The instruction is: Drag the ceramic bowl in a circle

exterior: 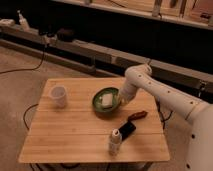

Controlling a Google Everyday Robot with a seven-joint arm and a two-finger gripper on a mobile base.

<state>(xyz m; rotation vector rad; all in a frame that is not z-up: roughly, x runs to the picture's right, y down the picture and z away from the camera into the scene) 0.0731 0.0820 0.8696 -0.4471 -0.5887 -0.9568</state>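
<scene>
Wooden table (70,131) is sitting in front of dark shelving. The ceramic bowl (99,106) is held up near the table centre, with a pale block (107,100) lying inside. The gripper (121,101) is reaching down at the bowl's right rim, pinching narrow on it. A white cup (58,96) is standing well to the left, and a small bottle (115,141) is standing near the front edge.

At the ceramic bowl's (96,104) right rim, the claw's (121,101) tips blur

Count at one desk (70,132): one ceramic bowl (98,106), one pale block (107,100), one white cup (58,96), one small bottle (115,141), one black item (127,130), one brown item (137,115). One end effector (121,100), closed on the bowl's right rim.
</scene>
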